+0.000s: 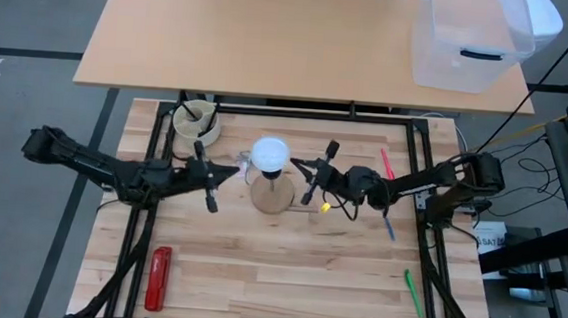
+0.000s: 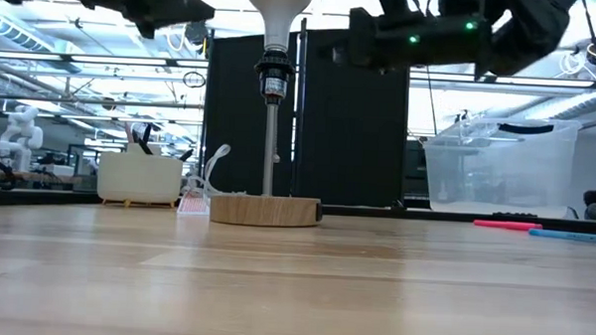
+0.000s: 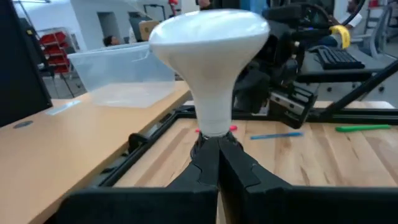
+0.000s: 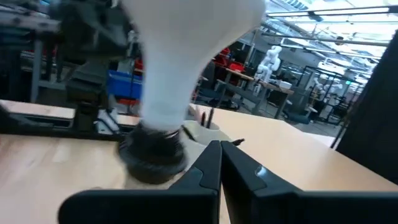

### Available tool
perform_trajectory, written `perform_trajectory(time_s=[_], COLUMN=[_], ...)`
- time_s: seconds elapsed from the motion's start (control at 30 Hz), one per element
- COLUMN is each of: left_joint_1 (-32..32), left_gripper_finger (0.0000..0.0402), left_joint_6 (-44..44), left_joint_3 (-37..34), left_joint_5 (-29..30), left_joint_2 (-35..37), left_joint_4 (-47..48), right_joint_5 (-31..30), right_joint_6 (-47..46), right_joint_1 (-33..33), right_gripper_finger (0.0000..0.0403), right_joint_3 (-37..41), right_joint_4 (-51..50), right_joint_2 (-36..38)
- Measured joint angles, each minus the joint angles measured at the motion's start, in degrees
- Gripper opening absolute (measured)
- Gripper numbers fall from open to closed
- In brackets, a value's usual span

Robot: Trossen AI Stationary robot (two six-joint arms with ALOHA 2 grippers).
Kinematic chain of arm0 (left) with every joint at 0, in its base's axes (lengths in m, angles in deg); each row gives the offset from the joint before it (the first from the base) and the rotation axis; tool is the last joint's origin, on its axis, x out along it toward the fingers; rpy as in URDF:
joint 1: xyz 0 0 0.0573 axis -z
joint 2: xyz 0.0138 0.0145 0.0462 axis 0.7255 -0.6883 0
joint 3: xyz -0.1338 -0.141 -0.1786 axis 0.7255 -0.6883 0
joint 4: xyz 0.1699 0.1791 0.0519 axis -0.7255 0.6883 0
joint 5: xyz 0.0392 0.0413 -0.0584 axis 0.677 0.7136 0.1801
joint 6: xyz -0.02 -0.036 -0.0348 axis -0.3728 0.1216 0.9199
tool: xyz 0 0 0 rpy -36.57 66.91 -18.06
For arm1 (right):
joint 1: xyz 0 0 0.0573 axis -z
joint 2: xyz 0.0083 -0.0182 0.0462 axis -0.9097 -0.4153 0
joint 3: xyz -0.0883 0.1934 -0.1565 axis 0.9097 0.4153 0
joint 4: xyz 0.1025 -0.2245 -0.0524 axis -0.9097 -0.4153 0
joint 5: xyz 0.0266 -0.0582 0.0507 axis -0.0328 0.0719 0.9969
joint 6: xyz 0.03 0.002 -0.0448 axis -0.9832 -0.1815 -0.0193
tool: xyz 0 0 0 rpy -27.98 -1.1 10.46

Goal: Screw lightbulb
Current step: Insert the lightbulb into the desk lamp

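Lightbulb (image 1: 269,154) sits upright in black socket (image 2: 272,75), apparently seated. Left gripper (image 3: 218,152) and right gripper (image 4: 219,155) flank it, fingers together, holding nothing.

The lightbulb (image 2: 278,10) loses its dome top past the low view's upper edge, and shows blurred just beyond the right gripper (image 4: 219,163).

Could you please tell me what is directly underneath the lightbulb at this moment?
The lightbulb sits in a black socket atop a thin rod rising from a round wooden base. Its screw base is hidden inside the socket.
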Motion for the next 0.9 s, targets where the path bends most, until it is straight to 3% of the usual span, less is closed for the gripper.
perform_trajectory(time_s=[0.3, 0.5, 0.9], left_joint_1=[-2.74, -4.76, -8.29], left_gripper_finger=[0.0000, 0.0000, 0.0000], left_joint_6=[-5.06, -4.48, -2.20], left_joint_3=[-0.20, -0.20, -0.17], left_joint_5=[-6.12, -12.53, -18.64], left_joint_2=[-3.61, -3.65, -5.37], left_joint_4=[-14.22, -17.30, -17.23], right_joint_5=[-0.10, -0.12, -2.42], right_joint_6=[1.07, 2.77, 4.14], right_joint_1=[1.37, 0.88, 0.91], right_gripper_finger=[0.0000, 0.0000, 0.0000], right_joint_3=[-3.77, -6.41, -7.29], right_joint_4=[-0.50, -0.92, -0.29], right_joint_2=[0.00, 0.00, 0.31])
